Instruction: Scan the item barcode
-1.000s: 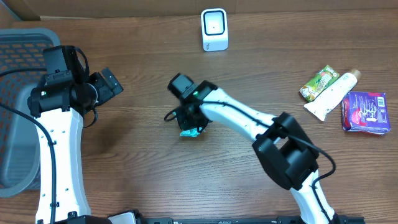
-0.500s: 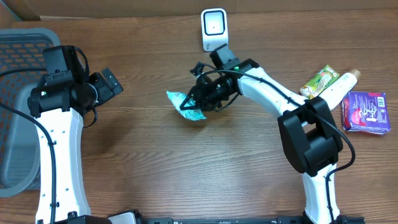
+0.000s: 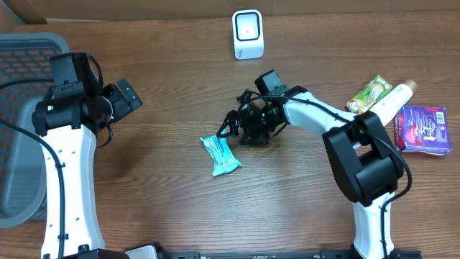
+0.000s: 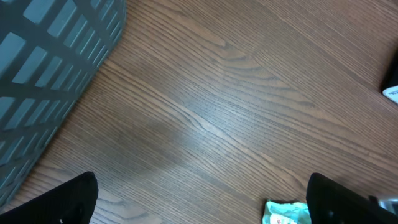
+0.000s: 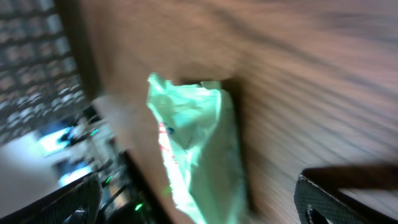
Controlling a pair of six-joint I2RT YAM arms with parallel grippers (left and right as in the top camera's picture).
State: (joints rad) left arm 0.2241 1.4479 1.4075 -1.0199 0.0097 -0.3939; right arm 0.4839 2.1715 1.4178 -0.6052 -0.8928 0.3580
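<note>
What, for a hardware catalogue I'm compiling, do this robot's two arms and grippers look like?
Both match. The left arm and right arm have smooth white link shells joined by boxy black joint housings, with thin black cables looping alongside. The left gripper and right gripper are all black, each with two blunt dark fingers. No markings are legible.

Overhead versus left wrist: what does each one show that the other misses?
Only overhead: the toothpaste tube and purple pack at far right. Only left wrist: the basket with its slatted wall up close. Both: the teal packet lying on the wood table, part of the scanner, and the basket.
</note>
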